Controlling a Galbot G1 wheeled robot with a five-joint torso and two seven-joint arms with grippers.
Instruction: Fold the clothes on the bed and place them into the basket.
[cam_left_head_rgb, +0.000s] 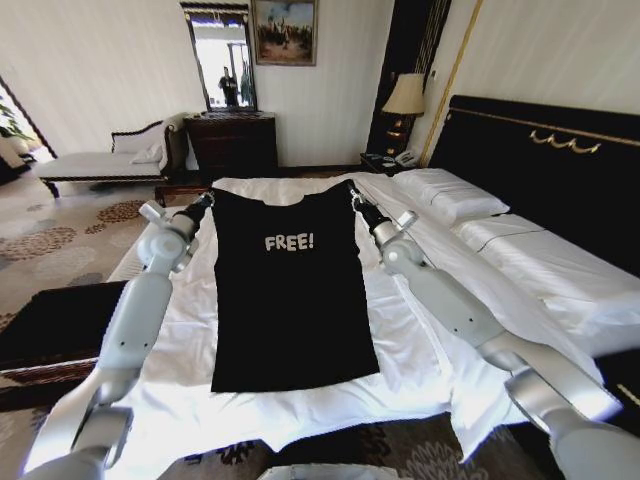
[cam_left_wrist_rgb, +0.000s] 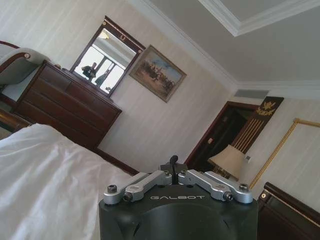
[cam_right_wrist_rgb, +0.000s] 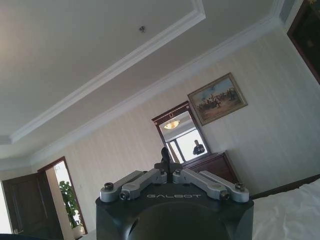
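Two arms reach forward over the bed (cam_left_head_rgb: 330, 390), one down each side of the T-shirt (cam_left_head_rgb: 290, 300). Nearest the camera, the white sheet's foot edge hangs rumpled over a patterned carpet (cam_left_head_rgb: 60, 240). To the left of the bed, just beside the left arm's forearm, lies a dark flat thing (cam_left_head_rgb: 50, 325), too cut off to tell what it is.

The T-shirt hangs from the two grippers above the bed, hem down, neck up, with white "FREE!" lettering across the chest. Its sleeves are tucked in, so the body reads as one long dark panel, slightly wider at the hem.

The left gripper (cam_left_head_rgb: 205, 200) sits at the shirt's left shoulder corner and the right gripper (cam_left_head_rgb: 356, 200) at the right shoulder corner. In the wrist views each pair of fingers (cam_left_wrist_rgb: 173, 162) is drawn together to a narrow dark tip (cam_right_wrist_rgb: 164, 155); from the head view the tips meet the cloth at the corners, so each looks pinched on the shirt, though the grip itself is small and hard to make out.

To the right of the shirt lie white pillows (cam_left_head_rgb: 450, 195) against a black headboard (cam_left_head_rgb: 560, 170) with gold trim. Beyond the bed stand a lamp (cam_left_head_rgb: 405, 95), a dark dresser (cam_left_head_rgb: 232, 140) with a mirror (cam_left_head_rgb: 222, 65) above it, a framed painting (cam_left_head_rgb: 285, 30), and, off to the left, a white-cushioned bench (cam_left_head_rgb: 105, 160).
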